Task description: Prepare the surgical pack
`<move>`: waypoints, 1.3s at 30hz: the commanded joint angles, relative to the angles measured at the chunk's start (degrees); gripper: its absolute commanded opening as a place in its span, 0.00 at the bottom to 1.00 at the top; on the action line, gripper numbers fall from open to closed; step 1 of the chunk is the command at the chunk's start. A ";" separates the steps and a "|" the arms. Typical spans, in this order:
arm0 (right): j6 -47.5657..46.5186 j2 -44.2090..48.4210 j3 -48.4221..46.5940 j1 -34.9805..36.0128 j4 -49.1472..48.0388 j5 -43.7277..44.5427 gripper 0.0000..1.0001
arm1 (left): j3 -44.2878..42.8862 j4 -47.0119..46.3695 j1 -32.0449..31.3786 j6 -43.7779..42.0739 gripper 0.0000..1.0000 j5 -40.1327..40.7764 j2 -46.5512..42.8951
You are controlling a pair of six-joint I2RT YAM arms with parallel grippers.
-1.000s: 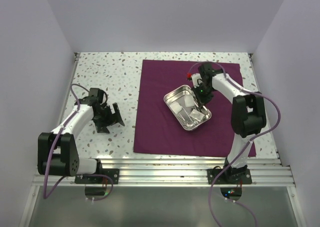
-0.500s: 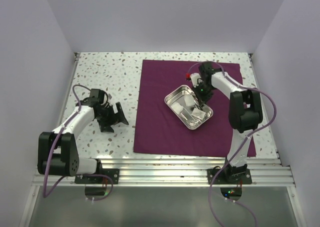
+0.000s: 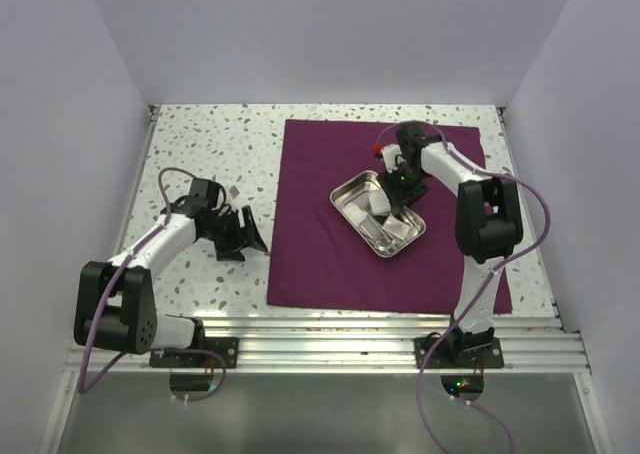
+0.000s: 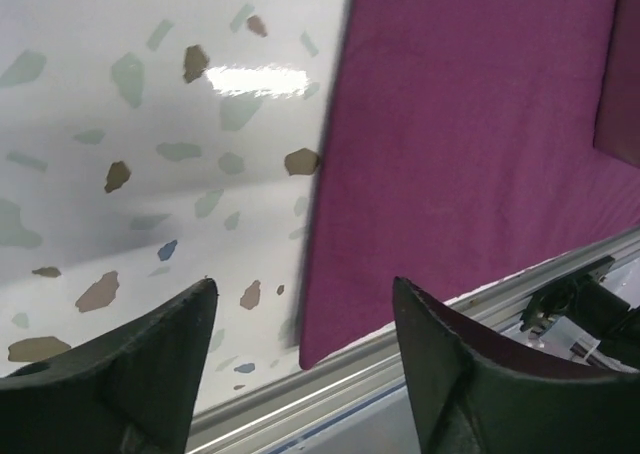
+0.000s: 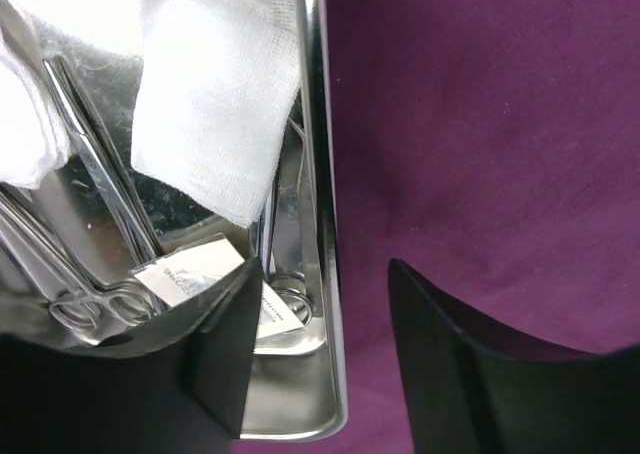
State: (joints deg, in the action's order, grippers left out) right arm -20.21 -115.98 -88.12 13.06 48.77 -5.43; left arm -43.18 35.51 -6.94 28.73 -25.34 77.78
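The surgical pack's maroon cloth (image 3: 320,259) lies flat on the speckled table. On it stands a small steel tray (image 3: 341,203) holding white gauze (image 5: 215,104), silver scissor-like instruments (image 5: 100,174) and a paper packet (image 5: 195,279). My right gripper (image 3: 398,198) is open over the tray's right side. Its fingers straddle the tray rim (image 5: 327,174) without pinching it. My left gripper (image 3: 250,236) hovers open just left of the cloth. In the left wrist view the cloth's near-left corner (image 4: 308,356) shows below the gap between the fingers, and nothing is held.
An aluminium rail (image 3: 320,330) runs along the table's near edge and carries both arm bases. White walls close off the left, back and right. Bare speckled tabletop (image 3: 210,164) lies left of the cloth.
My right gripper has opened at the tray's rim. The left arm has swung right, up to the cloth's left edge, and its jaws have narrowed a little.
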 commanded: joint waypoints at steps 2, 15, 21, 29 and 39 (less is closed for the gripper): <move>7.70 2.52 -4.42 -0.31 0.18 2.88 0.64 | -6.64 -7.98 -4.73 -2.88 0.65 0.73 1.05; 49.90 -1.42 -17.78 -4.61 8.85 21.25 0.09 | -30.01 -19.08 -14.23 0.80 0.00 2.57 29.52; 53.16 -4.69 -16.13 -6.12 8.54 26.34 0.00 | -46.19 -6.61 -18.28 -0.70 0.00 15.30 42.53; 54.22 -11.89 -14.54 -4.45 5.54 24.95 0.00 | -42.79 2.47 -16.88 5.02 0.00 24.29 43.96; 49.65 -30.69 -36.66 5.04 14.32 19.41 0.03 | -21.53 -1.94 -8.10 7.04 0.00 17.69 34.03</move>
State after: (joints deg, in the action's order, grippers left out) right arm 29.32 -138.67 -120.18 13.98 63.72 18.98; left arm -70.78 26.63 -17.06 37.45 -13.50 111.09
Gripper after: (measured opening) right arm 0.027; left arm 0.005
